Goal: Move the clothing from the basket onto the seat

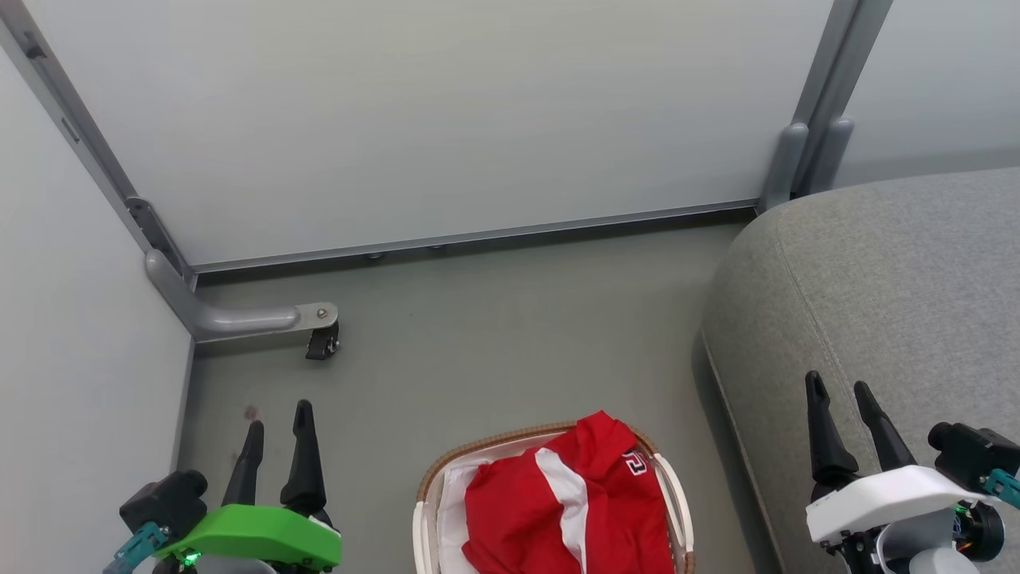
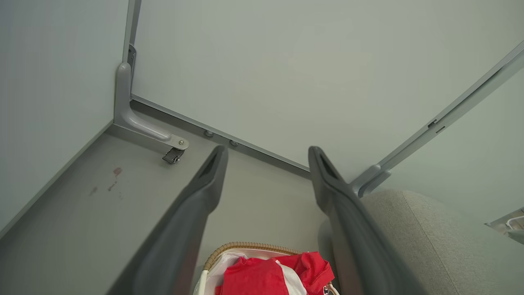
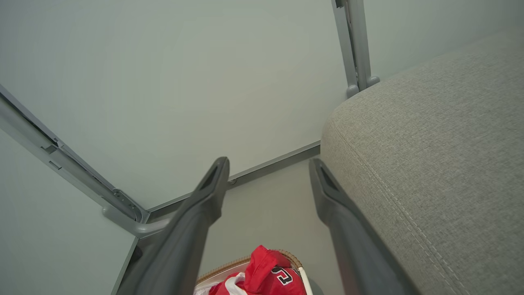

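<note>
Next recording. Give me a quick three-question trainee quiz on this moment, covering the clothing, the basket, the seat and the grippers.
1. True or false: the bright-red, white-striped clothing lies in the small oval white plastic basket with a brown woven rim.
2. Multiple choice: the large grey fabric seat is on which side of the basket? A) the robot's left B) the robot's right C) underneath it
3. Fill in: the jaws of the left gripper and the right gripper are both ____ and hold ____.

Key: 1 true; 2 B; 3 open, nothing.
</note>
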You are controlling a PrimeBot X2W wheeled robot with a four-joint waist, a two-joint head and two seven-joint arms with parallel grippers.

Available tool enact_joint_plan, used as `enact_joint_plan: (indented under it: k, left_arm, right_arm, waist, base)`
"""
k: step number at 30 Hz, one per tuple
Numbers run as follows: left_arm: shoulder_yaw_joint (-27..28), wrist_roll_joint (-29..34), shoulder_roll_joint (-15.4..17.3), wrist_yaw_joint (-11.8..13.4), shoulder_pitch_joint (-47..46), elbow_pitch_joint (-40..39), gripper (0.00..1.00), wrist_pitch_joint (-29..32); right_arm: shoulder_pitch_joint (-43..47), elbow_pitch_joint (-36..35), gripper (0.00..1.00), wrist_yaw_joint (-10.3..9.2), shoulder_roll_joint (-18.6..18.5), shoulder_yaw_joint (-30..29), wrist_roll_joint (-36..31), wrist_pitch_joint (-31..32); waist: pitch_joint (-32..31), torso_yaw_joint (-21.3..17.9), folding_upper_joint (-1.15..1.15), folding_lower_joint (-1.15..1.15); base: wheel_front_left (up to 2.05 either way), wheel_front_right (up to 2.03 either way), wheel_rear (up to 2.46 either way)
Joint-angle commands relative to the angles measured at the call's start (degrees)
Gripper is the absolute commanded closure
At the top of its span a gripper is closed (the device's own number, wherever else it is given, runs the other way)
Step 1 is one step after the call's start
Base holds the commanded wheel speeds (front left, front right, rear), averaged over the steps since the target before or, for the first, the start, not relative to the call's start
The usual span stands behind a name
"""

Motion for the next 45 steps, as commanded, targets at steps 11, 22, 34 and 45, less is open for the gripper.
enact_joint_plan:
  k: [11,22,34,45]
  left_arm:
    - [-0.82,5.83,0.46,-0.37,0.63,0.72,0.00,-1.94]
    - [-1.79,10.25,0.50,-0.39,1.00,2.18,0.00,-3.38]
    - [-2.54,14.44,0.54,-0.42,0.98,4.33,0.00,-4.82]
    - [-3.30,17.97,0.58,-0.32,0.93,5.38,0.00,-5.96]
  right_arm:
    - [0.53,-0.22,0.00,0.01,-0.47,0.30,-8.16,-2.01]
    - [0.97,0.42,0.00,0.02,-0.52,0.92,-14.41,-3.42]
    - [1.37,0.95,0.00,0.02,-0.59,1.32,-19.68,-4.86]
    - [1.75,0.93,0.00,0.02,-0.65,1.49,-23.43,-6.00]
  waist:
    - [0.10,0.39,0.00,0.00]
    - [0.06,0.49,0.00,0.00]
    - [0.11,0.58,0.00,0.00]
    - [0.12,0.74,0.00,0.00]
  base:
    - [0.00,0.00,0.00]
    - [0.00,0.00,0.00]
    - [0.00,0.00,0.00]
    - [0.00,0.00,0.00]
